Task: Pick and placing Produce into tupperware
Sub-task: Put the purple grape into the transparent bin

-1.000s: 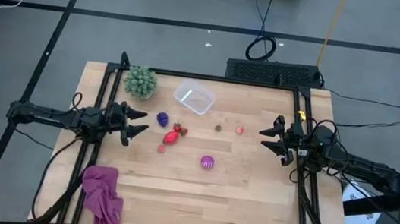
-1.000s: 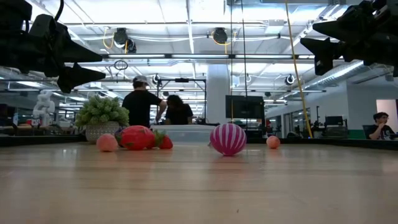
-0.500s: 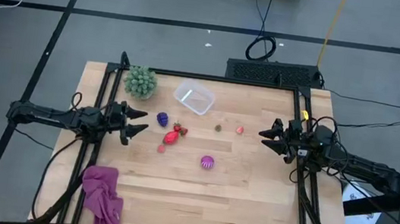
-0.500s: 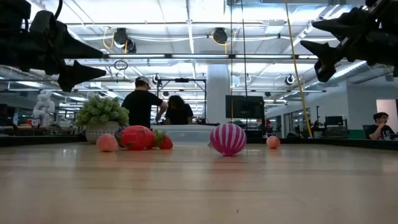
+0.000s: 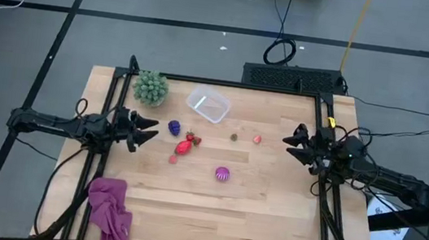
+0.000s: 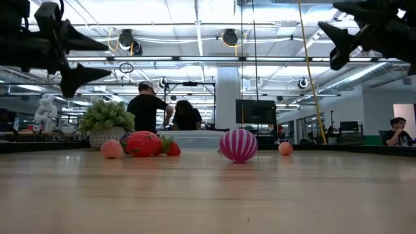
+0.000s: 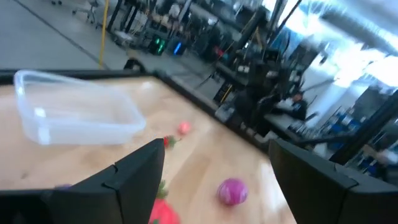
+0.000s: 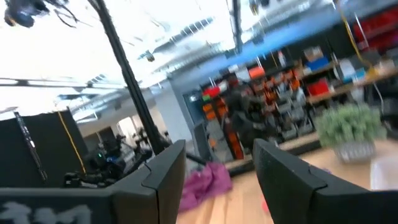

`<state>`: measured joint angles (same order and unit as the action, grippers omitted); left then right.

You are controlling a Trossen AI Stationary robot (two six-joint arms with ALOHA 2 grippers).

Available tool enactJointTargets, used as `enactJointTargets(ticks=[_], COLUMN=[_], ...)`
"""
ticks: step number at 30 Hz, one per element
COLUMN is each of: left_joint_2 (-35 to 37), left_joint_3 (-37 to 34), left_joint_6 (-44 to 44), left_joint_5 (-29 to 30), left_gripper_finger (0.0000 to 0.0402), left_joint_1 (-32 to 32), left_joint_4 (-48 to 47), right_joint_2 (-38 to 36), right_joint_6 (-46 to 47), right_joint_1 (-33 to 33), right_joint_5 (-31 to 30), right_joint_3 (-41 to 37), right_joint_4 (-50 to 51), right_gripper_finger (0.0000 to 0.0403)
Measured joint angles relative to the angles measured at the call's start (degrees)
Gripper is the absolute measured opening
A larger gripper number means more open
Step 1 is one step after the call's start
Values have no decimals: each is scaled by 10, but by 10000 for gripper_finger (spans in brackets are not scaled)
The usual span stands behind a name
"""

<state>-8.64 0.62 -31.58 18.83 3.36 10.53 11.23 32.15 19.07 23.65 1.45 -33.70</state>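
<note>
The produce lies mid-table: a blue-purple piece (image 5: pixel 174 127), a red strawberry (image 5: pixel 193 139), a red piece (image 5: pixel 183 149), a pink piece (image 5: pixel 173 159), a magenta-striped ball (image 5: pixel 223 173) (image 6: pixel 238 144), a brown piece (image 5: pixel 234 137) and a small pink-red piece (image 5: pixel 257 139). The clear tupperware (image 5: pixel 207 104) (image 7: pixel 74 115) stands on its base near the far edge. My left gripper (image 5: pixel 147 131) (image 6: pixel 91 58) hovers open at the left side, pointing at the produce. My right gripper (image 5: pixel 288 141) (image 6: pixel 338 39) hovers open at the right side, above the table.
A green bushy plant (image 5: pixel 151 87) (image 8: pixel 351 127) stands in the far-left corner, beside the tub. A magenta cloth (image 5: pixel 109 209) lies heaped at the near-left corner. Bare wood lies across the table's near half (image 5: pixel 251 223). People stand in the room beyond the table.
My right gripper has risen a little and drawn slightly back toward the table's right edge, staying open. My left gripper has also lifted slightly. The produce and the tub have kept their places.
</note>
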Motion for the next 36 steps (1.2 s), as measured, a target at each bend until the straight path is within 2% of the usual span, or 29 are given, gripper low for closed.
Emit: enactJointTargets(ticks=[3,7,11,15,20,23,26,30,36], left_joint_2=[0,0,0,0,-1,0,-1,-1,-1], left_joint_3=[0,9,65,157,227,235,235,235,235], left_joint_6=[3,66,107,136,191,243,254,255,281], left_joint_5=[3,-51,-114,-130,-74,-71,-32,34,18], left_gripper_finger=[294,294,294,294,294,294,294,294,294], left_joint_1=[0,0,5,21,38,39,39,39,38], left_joint_4=[45,93,53,-64,-151,-142,-117,-105,-99], right_joint_2=[4,22,58,102,149,165,173,173,173], right_joint_6=[30,42,-53,-145,-253,-308,-343,-334,-245], right_joint_1=[0,-24,-66,-105,-135,-139,-139,-139,-139], right_joint_5=[-12,-11,-11,6,36,35,35,35,35], right_joint_3=[0,11,68,134,155,156,156,156,157], right_joint_4=[-74,-188,-211,-203,-201,-204,-204,-215,-227], right_gripper_finger=[180,180,180,180,180,180,180,180,180])
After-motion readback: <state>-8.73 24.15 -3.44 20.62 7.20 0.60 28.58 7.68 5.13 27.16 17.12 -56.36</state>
